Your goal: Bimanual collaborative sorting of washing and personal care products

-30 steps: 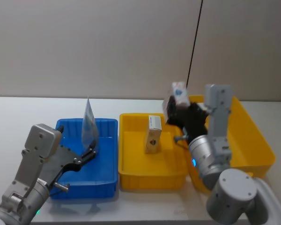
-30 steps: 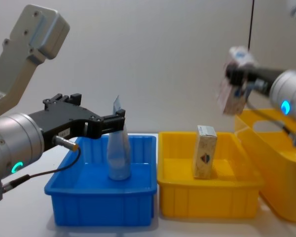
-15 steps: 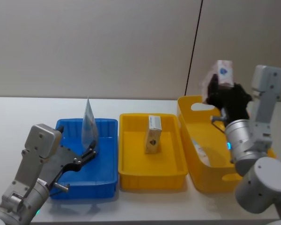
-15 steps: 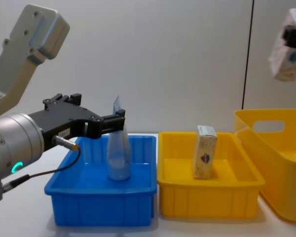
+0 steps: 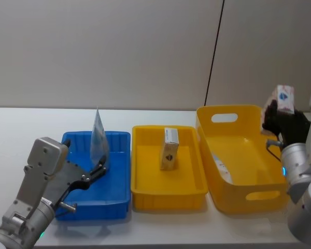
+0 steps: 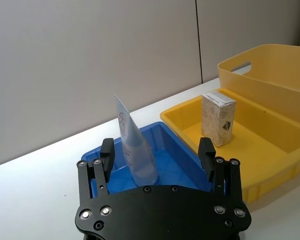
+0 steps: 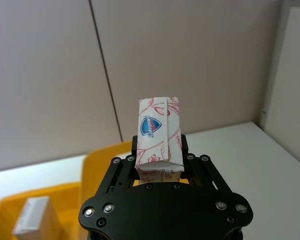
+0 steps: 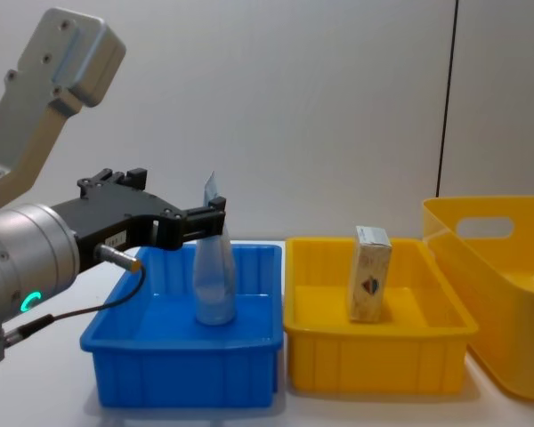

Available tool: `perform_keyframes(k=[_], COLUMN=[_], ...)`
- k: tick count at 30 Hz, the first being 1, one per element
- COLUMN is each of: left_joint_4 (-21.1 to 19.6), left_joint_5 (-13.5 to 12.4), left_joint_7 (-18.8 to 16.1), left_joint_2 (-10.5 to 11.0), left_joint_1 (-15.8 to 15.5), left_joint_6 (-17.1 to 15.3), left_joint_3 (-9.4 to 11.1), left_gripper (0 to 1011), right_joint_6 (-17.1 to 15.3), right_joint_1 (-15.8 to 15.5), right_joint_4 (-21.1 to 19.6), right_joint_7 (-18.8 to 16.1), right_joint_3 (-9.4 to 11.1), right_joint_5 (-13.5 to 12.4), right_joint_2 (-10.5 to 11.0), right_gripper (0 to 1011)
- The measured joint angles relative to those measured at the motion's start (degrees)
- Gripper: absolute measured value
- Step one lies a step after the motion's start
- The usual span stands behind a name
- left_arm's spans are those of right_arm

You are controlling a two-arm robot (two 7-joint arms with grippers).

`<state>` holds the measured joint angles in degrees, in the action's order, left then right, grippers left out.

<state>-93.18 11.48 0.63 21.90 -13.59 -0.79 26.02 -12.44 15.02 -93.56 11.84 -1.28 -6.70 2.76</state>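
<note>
The right tool point(image 7: 160, 161) pinches a white cardboard box with red floral print and a blue-red emblem point(image 7: 159, 137), lifted high at the right end of the large yellow plastic tub point(image 5: 242, 158). This looks like the carrying step; next the box must go down into that tub, beside the shallow yellow plastic tray point(image 5: 168, 171), where a cream box point(image 5: 169, 148) stands upright. The left tool point(image 6: 158, 154) sits spread at the blue plastic bin point(image 5: 98, 176), its fingers either side of the upright pale pointed pouch point(image 6: 134, 149)
</note>
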Motion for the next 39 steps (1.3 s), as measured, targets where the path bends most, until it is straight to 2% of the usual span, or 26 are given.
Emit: perform_keyframes(k=[10, 16, 30, 33, 38, 39], left_joint_4=[0.0, 0.0, 0.0, 0.0, 0.0, 0.0], left_joint_5=[0.0, 0.0, 0.0, 0.0, 0.0, 0.0], left_joint_7=[0.0, 0.0, 0.0, 0.0, 0.0, 0.0], left_joint_2=[0.0, 0.0, 0.0, 0.0, 0.0, 0.0], left_joint_1=[0.0, 0.0, 0.0, 0.0, 0.0, 0.0], left_joint_6=[0.0, 0.0, 0.0, 0.0, 0.0, 0.0], left_joint_3=[0.0, 0.0, 0.0, 0.0, 0.0, 0.0], left_gripper=[1001, 1001, 1001, 1001, 1001, 1002], right_joint_6=[-5.4, -8.4, -10.7, -11.0, -11.2, -11.3], right_joint_1=[-0.8, -0.5, 1.1, 1.2, 1.5, 1.5], right_joint_4=[1.1, 3.7, 9.0, 9.6, 10.4, 10.4], right_joint_7=[1.0, 1.1, 0.9, 0.8, 0.7, 0.7], right_joint_3=[1.3, 1.3, 0.5, 0.4, 0.3, 0.3], right_joint_5=[0.8, 1.4, 2.4, 2.4, 2.6, 2.6], right_joint_2=[0.5, 0.5, 0.0, -0.1, -0.1, -0.2], right_gripper=[352, 353, 352, 411, 605, 605])
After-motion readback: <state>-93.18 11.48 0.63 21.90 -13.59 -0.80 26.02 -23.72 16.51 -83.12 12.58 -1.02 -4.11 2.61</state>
